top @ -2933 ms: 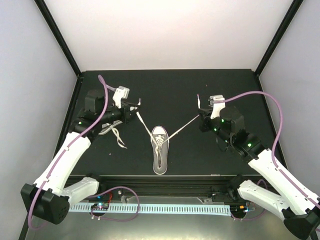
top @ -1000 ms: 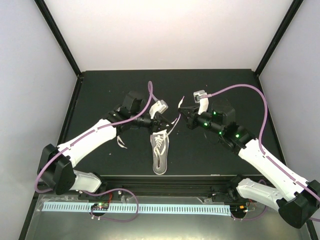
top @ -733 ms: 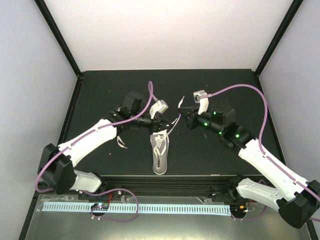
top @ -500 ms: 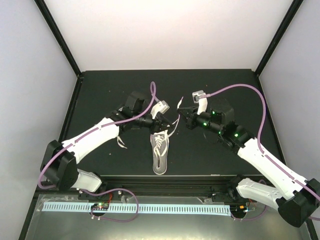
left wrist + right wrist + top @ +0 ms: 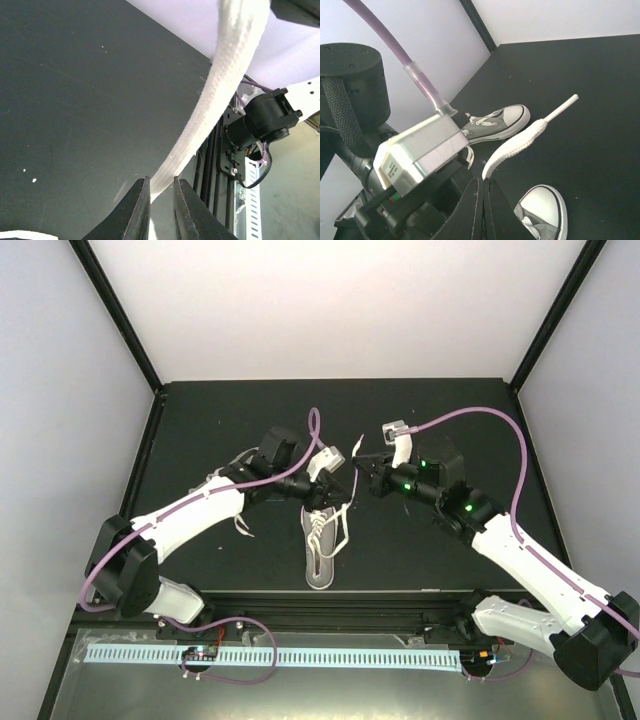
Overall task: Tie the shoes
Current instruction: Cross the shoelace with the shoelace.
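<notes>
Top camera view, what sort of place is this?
Probably a robot lab test cell: a black table boxed in by plain white walls, a left arm and right arm bolted at its near edge, and a slotted cable duct in front.

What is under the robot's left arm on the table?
The second grey shoe. From above, the left arm covers nearly all of it; only its loose white lace sticks out. The right wrist camera shows most of it.

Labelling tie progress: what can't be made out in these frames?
- Top: middle shoe lacing too small to read; second shoe mostly hidden under left arm.
- Left wrist: lace leaves top edge; whether left hand grips it unclear.
- Right wrist: middle shoe cut by bottom edge.
</notes>
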Motion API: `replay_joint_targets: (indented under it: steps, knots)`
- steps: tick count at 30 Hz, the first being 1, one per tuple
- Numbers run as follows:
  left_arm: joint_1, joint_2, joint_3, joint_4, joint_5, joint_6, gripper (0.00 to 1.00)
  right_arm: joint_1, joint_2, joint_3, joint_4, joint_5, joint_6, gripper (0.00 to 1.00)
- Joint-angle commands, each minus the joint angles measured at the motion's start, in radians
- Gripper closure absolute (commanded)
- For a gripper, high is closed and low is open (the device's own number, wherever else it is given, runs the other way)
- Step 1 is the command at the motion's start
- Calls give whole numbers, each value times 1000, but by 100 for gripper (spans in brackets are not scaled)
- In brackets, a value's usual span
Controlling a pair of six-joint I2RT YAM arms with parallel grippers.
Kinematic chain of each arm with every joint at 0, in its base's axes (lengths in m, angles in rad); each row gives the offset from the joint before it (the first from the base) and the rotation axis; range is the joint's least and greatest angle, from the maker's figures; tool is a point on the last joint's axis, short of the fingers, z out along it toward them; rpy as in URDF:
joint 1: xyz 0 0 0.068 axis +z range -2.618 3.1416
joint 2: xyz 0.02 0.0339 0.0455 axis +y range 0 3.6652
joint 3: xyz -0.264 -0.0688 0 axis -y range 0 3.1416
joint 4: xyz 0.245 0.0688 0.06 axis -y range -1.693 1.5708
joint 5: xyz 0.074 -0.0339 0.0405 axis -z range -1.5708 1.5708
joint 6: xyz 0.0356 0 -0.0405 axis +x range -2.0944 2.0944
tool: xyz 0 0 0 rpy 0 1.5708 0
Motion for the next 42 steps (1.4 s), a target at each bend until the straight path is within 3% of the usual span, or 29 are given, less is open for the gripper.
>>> replay_joint_targets:
  steps: [1,9,12,15,17,22,26,30,33,35,36,39,42]
  knots:
    - [-25,15,17,46,9,-10,84,4,-1,22,23,38,39,98]
    - [-36,4,3,42,-67,-9,81,3,20,32,21,76,97,99]
    - [-35,-18,6,6,-186,-29,62,3,15,22,22,88,104,98]
    - [-35,-95,-66,50,-295,-86,31,3,11,5,18,114,103,98]
    - [-35,-156,-157,131,-306,-115,23,3,14,-3,19,118,99,98]
    - [-35,-248,-296,180,-386,-197,22,4,72,37,39,155,62,98]
    - [-32,-343,-396,191,-473,-249,22,-8,232,94,6,281,29,98]
    - [-9,-427,-414,92,-562,-290,16,-53,372,93,13,293,56,98]
    - [59,-469,-391,13,-538,-280,14,-88,449,79,26,304,59,97]
    - [107,-488,-360,-37,-511,-257,14,-119,500,86,9,301,60,89]
    - [133,-496,-339,-65,-497,-242,12,-134,520,88,-2,292,56,78]
    - [218,-506,-271,-133,-435,-194,5,-154,519,81,-38,286,22,32]
    - [307,-497,-218,-162,-370,-162,1,-154,467,50,-69,289,-24,16]
